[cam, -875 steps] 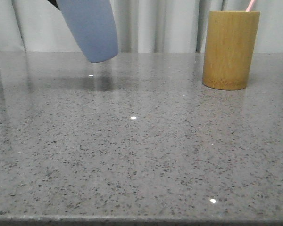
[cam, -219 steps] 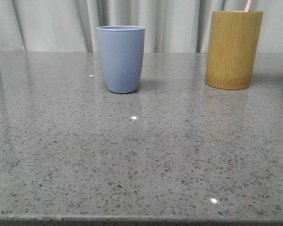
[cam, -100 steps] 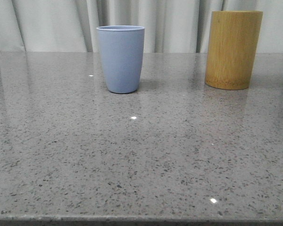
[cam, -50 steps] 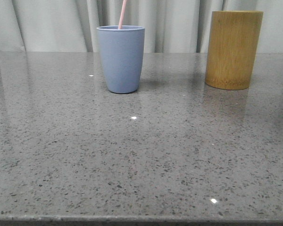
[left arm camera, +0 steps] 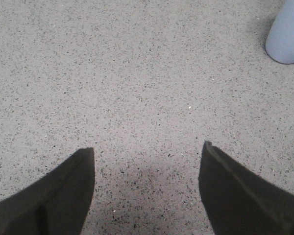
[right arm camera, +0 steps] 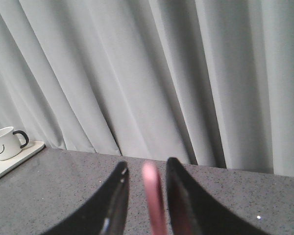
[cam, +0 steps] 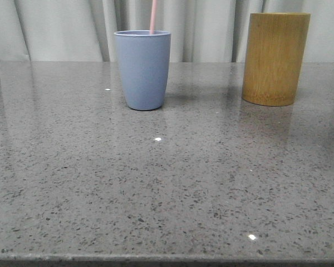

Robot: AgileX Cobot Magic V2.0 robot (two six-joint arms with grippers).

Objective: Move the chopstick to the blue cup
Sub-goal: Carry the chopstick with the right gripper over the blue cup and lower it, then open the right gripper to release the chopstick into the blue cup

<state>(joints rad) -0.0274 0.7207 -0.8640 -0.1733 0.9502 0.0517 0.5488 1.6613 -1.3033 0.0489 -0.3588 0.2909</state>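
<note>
The chopstick [cam: 153, 16] stands nearly upright with its lower end inside the blue cup [cam: 143, 69], its pink shaft rising past the rim and out of the top of the front view. From my right wrist I see its upper end [right arm camera: 153, 196] between the two fingers of my right pincer [right arm camera: 147, 198]. The fingers sit close on either side, but a sliver of gap shows on each flank, so I cannot tell whether I am gripping it or have already let go.

My left pincer [left arm camera: 147, 188] hangs over bare desk [left arm camera: 137, 73] with its fingers spread wide and nothing between them; the base of the cup is off to one side of it.

I judge the stick to be very light, stiff and smooth, so it would likely slip or swivel under a loose pinch. The sensible hold is where I have it, near the top end, with the fingers flat against its sides so that it hangs plumb. Since it is so thin, a small tilt of my wrist would swing the lower tip a good way, and it could knock against the cup wall. The cup looks light too and might tip if the stick levers on its rim. The bamboo holder [cam: 275, 58] stands well apart to the right.
</note>
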